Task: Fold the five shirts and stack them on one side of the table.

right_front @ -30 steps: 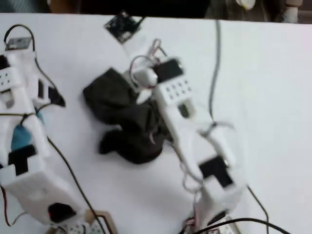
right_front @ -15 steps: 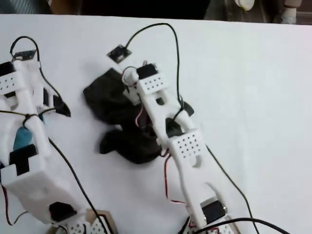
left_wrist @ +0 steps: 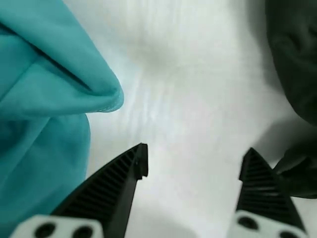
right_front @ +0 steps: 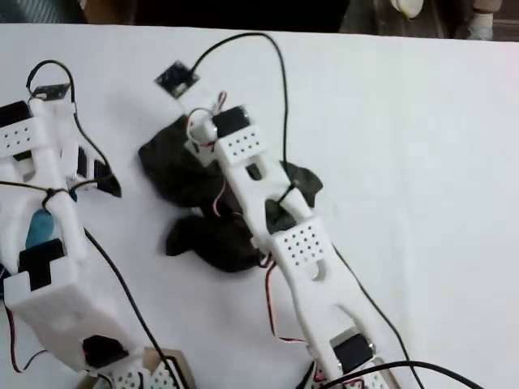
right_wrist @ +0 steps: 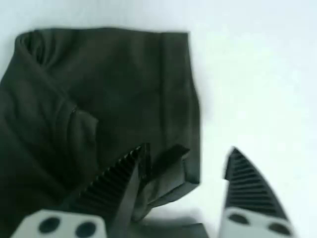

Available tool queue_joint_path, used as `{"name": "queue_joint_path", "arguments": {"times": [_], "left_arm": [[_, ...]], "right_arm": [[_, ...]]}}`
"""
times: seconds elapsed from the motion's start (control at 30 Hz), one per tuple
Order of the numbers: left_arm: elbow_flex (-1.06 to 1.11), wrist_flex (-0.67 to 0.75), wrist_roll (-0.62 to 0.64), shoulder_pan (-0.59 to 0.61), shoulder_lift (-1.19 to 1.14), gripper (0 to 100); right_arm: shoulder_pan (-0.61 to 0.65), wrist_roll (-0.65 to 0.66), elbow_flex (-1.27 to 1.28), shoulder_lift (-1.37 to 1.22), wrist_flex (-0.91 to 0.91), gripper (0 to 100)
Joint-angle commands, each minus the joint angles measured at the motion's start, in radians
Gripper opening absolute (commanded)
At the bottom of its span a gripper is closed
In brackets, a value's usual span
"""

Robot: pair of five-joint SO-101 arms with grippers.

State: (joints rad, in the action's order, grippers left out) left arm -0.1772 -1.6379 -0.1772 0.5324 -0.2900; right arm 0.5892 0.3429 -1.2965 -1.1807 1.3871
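Right gripper [right_wrist: 188, 151] wide open, empty, over edge of crumpled dark fabric shirt [right_wrist: 99, 89], left gripper [left_wrist: 195, 158] wide open, empty, beside bunched teal fabric shirt [left_wrist: 44, 74].

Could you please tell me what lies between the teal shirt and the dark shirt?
Bare table lies between the teal shirt and the dark shirt, under the left gripper, as the left wrist view shows.

The white table [right_front: 438, 162] spans the work area. Beyond its far edge, a pale rounded object [right_front: 408, 6] (partly cut off) stands against a dark background. A tan block [right_front: 183, 369] sits at the near edge.
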Motion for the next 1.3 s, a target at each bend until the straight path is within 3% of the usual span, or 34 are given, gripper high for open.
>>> {"name": "queue_joint_path", "arguments": {"times": [0.0, 0.3, 0.43, 0.57, 0.83, 1.0, 1.1, 1.27], "left_arm": [[-0.016, -0.008, 0.005, -0.009, 0.068, 23], [-0.038, -0.044, 0.000, -0.011, 0.123, 25], [-0.077, -0.083, -0.002, -0.011, 0.224, 25], [-0.077, -0.092, -0.002, -0.011, 0.322, 25], [0.031, -0.074, -0.003, -0.011, 0.381, 25], [0.119, -0.002, -0.003, -0.008, 0.382, 25], [0.151, 0.029, -0.003, -0.008, 0.382, 25], [0.150, 0.055, 0.000, -0.011, 0.382, 25]], "right_arm": [[0.007, 0.005, 0.017, 0.012, -0.013, 11.9], [0.016, 0.120, 0.049, 0.010, 0.085, 25.7], [0.016, 0.124, 0.049, 0.010, 0.091, 20.0], [0.013, 0.120, 0.040, 0.012, 0.119, 2.1], [-0.022, 0.114, -0.086, 0.074, 0.321, 2.2], [-0.124, 0.026, -0.083, 0.237, 0.332, 2.1], [-0.191, 0.011, 0.052, 0.410, 0.335, 2.1], [-0.245, 0.009, 0.555, 0.788, 0.331, 2.2]]}}
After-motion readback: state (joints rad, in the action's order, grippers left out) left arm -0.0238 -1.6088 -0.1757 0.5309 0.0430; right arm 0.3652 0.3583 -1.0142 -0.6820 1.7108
